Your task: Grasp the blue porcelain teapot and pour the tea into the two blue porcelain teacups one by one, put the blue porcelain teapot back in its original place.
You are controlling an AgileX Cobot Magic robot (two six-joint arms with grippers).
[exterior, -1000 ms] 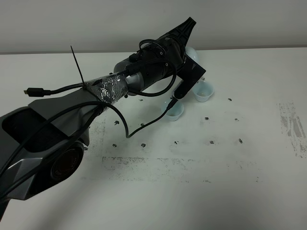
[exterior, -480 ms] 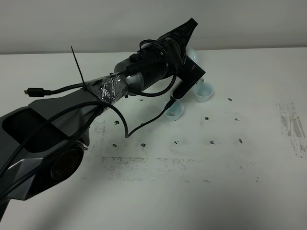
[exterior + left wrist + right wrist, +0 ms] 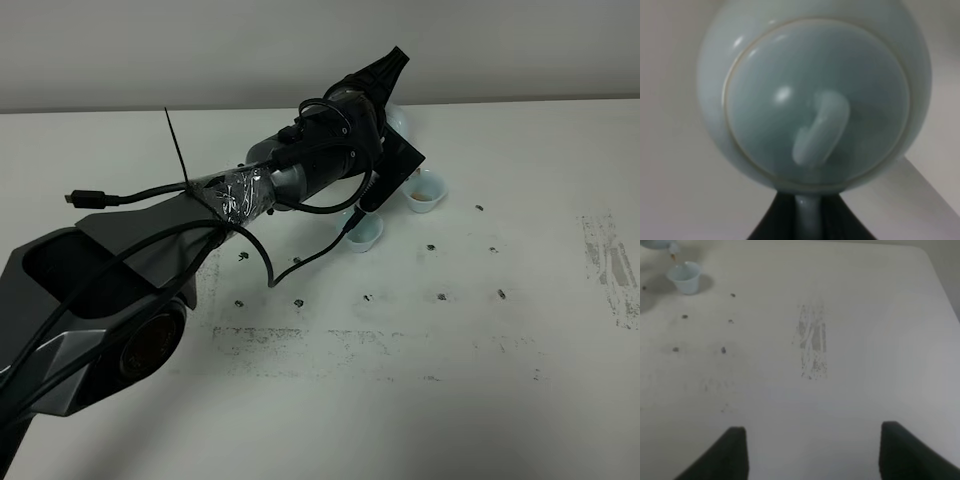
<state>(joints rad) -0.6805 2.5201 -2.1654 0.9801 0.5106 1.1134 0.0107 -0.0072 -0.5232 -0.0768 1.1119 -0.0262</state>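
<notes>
1. The left claw (image 3: 807,222) grips the blue porcelain teapot (image 3: 812,95) by its handle and is rolled further than a moment ago.
2. Close below that claw, the far teacup (image 3: 424,207) now shows brown tea (image 3: 424,197); the near teacup (image 3: 366,234) looks empty, perhaps.
3. The right claw (image 3: 815,455) gapes wide over the bench (image 3: 865,340).

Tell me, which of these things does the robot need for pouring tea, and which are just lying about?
Needed: blue porcelain teapot, clamped in the left gripper; far teacup, holding brown tea; near teacup.
Just there: white table; black scuff marks on it; right gripper, open and holding nothing.
</notes>
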